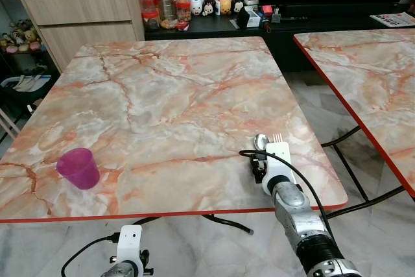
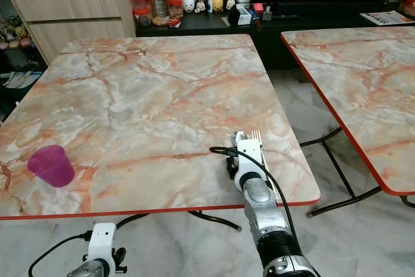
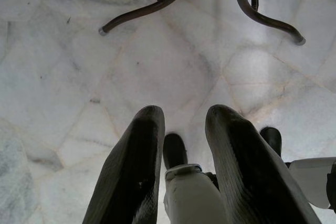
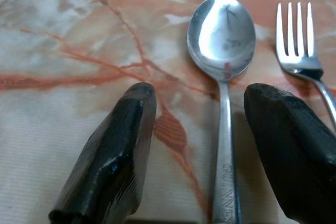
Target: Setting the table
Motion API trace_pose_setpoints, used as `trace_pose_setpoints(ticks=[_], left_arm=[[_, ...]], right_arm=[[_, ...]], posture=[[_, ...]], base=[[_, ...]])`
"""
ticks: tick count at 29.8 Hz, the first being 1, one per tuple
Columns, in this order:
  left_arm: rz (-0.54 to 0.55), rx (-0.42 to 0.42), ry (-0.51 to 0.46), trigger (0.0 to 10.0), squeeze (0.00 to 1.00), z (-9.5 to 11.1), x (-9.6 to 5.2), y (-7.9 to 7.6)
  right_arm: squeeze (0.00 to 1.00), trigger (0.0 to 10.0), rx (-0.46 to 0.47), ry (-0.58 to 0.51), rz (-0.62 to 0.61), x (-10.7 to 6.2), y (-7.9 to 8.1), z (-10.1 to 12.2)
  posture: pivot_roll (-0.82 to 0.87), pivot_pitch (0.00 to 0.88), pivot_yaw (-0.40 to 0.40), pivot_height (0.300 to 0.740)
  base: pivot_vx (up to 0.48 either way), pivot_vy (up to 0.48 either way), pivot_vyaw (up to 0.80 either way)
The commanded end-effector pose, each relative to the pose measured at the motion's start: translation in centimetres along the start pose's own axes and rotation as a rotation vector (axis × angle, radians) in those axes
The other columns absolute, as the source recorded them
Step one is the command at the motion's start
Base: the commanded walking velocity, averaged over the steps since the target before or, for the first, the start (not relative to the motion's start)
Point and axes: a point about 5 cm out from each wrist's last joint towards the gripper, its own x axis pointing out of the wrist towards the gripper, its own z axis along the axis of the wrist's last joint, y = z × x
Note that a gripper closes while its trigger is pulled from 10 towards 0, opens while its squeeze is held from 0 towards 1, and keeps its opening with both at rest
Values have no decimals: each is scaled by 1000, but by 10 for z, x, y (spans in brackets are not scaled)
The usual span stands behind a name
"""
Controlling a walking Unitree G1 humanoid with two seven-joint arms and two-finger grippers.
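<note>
Marble-patterned table [image 1: 168, 95] with red edging stands before me on pale stone floor [image 3: 63, 77]. My right gripper [image 4: 202, 145] rests near its front right edge, jaws wide astride the spoon [image 4: 223, 45], fork [image 4: 299, 45] just beside. Left gripper [image 3: 184, 166] hangs low, jaws parted.

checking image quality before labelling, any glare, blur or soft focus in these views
Right wrist view: shiny steel spoon bowl carries bright reflections, the two black fingers look soft, close to the lens. Left wrist view: black fingers dim and soft over a brightly lit pale floor. Eye views: sharp, evenly lit marble-pattern table.
</note>
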Motion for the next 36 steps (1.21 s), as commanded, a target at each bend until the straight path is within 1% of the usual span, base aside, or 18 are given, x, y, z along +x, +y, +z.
trace_pose_setpoints(ticks=[1, 7, 15, 16, 17, 36], left_arm=[[3, -5, 26, 10000, 0, -6, -1, 3], [0, -9, 26, 10000, 0, -6, -1, 3], [-8, -8, 29, 10000, 0, -7, -1, 3], [-8, -8, 30, 10000, 0, -7, -1, 3], [-9, -9, 30, 10000, 0, -7, -1, 3], [-33, -12, 45, 10000, 0, -8, -1, 0]], right_arm=[[0, 10000, 14, 2, -8, 0, 0, -1], [0, 10000, 21, 3, -30, 1, -3, -1], [0, 10000, 28, 15, -95, 0, -11, -4], [0, 8588, 31, 23, -101, 0, -12, -6], [0, 0, 35, 25, -97, 0, -11, -6], [0, 0, 41, 15, -78, 1, -8, -5]], posture=[[-84, 0, 4, 740], [-83, 0, 3, 740], [-84, 0, 4, 740], [-82, 0, 4, 740], [-81, 0, 4, 740], [-77, 0, 1, 740]], base=[[0, 0, 0], [0, 0, 0], [0, 0, 0], [0, 0, 0], [0, 0, 0], [0, 0, 0]])
